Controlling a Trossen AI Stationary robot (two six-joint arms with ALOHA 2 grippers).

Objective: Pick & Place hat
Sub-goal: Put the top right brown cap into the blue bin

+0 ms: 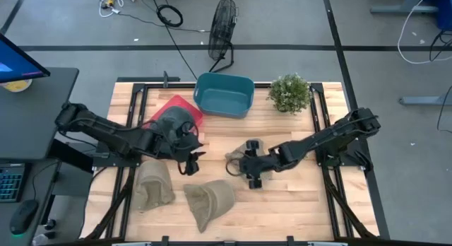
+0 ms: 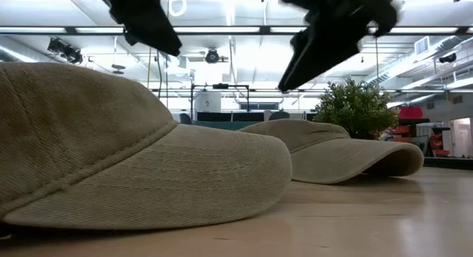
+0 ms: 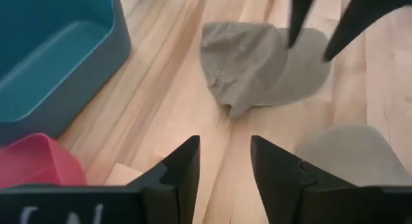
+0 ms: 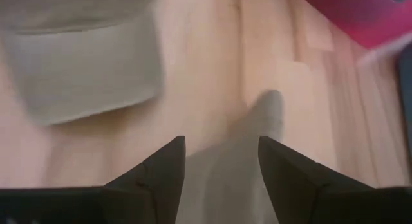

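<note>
Three khaki hats lie on the wooden table. One hat (image 1: 235,155) lies at mid table, under my right gripper (image 1: 241,164). It also shows in the right wrist view (image 4: 248,159) and in the left wrist view (image 3: 257,63). My right gripper (image 4: 222,161) is open, its fingers pointing down just above this hat. The low view shows the right gripper (image 2: 332,35) clear of the hats. Two more hats (image 1: 154,184) (image 1: 209,199) rest near the front edge. My left gripper (image 1: 192,161) is open and empty (image 3: 225,166), hovering left of the middle hat.
A teal bin (image 1: 224,95) stands at the table's far middle. A red container (image 1: 176,108) stands left of it, by my left arm. A potted plant (image 1: 289,92) stands at the far right. Bare wood shows at the front right (image 1: 296,203).
</note>
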